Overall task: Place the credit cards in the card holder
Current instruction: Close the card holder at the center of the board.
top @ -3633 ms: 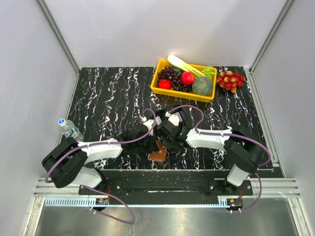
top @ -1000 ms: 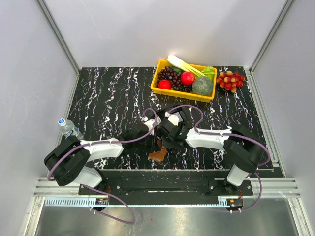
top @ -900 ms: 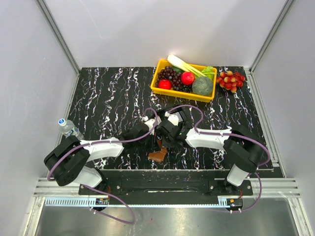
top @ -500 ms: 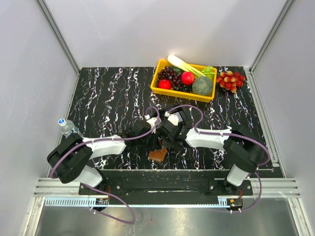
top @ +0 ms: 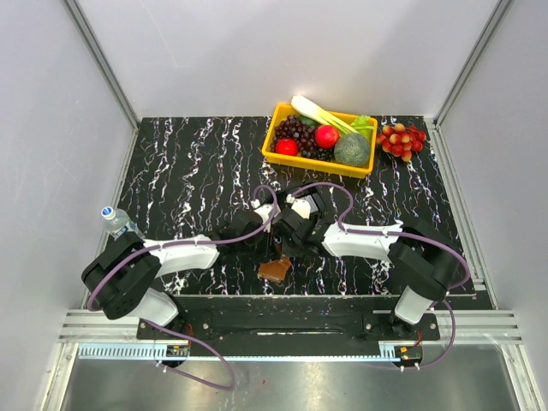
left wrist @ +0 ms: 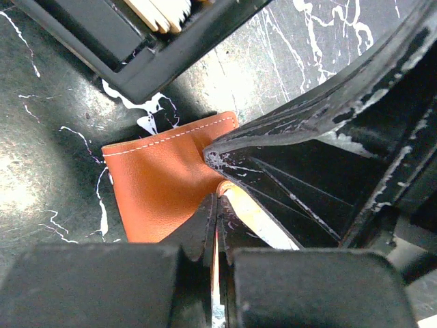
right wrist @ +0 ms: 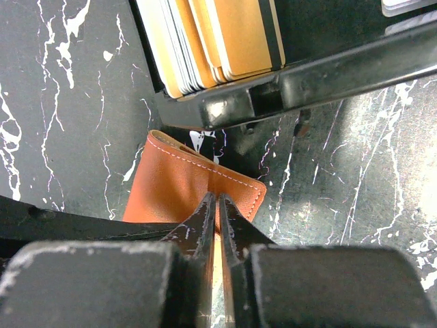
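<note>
The brown card holder (top: 275, 271) lies near the table's front edge; it also shows in the left wrist view (left wrist: 160, 188) and the right wrist view (right wrist: 179, 184). My right gripper (top: 282, 248) (right wrist: 218, 202) is shut on the holder's raised flap, whose pale inside (left wrist: 258, 222) shows edge-on. My left gripper (top: 266, 247) (left wrist: 217, 206) is shut on a thin credit card seen edge-on, its tips at the holder's opening, right beside the right fingers (left wrist: 307, 164). More credit cards (right wrist: 212, 37) stand in a small black box (right wrist: 287, 82) just beyond the holder.
A yellow tray (top: 276, 154) of fruit and vegetables stands at the back, with a bunch of red grapes (top: 402, 139) to its right. A water bottle (top: 122, 224) lies at the left edge. The two arms crowd the middle front.
My left gripper has shifted only slightly and is still at the card holder's opening next to the right gripper. The right arm and holder have stayed put.
</note>
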Controlling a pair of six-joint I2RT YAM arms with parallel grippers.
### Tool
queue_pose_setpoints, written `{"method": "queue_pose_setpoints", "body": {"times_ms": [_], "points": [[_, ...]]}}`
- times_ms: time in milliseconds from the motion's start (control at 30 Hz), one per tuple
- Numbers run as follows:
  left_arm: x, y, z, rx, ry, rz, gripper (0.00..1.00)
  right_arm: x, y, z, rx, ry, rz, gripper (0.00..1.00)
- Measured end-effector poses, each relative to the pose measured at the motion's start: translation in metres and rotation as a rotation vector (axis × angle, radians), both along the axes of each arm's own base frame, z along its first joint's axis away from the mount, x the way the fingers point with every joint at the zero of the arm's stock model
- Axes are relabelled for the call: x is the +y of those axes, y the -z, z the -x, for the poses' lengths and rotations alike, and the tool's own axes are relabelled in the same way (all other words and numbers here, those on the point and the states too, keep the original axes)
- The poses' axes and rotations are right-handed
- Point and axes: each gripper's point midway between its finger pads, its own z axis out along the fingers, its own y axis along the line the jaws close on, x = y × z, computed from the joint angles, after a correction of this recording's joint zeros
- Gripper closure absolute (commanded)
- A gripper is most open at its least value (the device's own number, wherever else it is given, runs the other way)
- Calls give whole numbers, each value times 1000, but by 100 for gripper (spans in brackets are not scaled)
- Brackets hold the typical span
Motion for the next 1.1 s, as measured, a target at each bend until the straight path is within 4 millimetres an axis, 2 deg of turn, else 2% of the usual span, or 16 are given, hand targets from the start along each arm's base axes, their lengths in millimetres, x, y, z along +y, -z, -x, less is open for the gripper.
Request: {"method": "queue_pose_setpoints", "body": {"times_ms": [433,700,1100], "points": [[1,0,0,-8,9,-4,100,0,0,0,-1,-3,2,89],[4,-8,3,-20,18,-7,100,0,0,0,-1,-3,1,89],[3,-2,1,-16,9,-3,100,0,0,0,0,-6,5,88]]}}
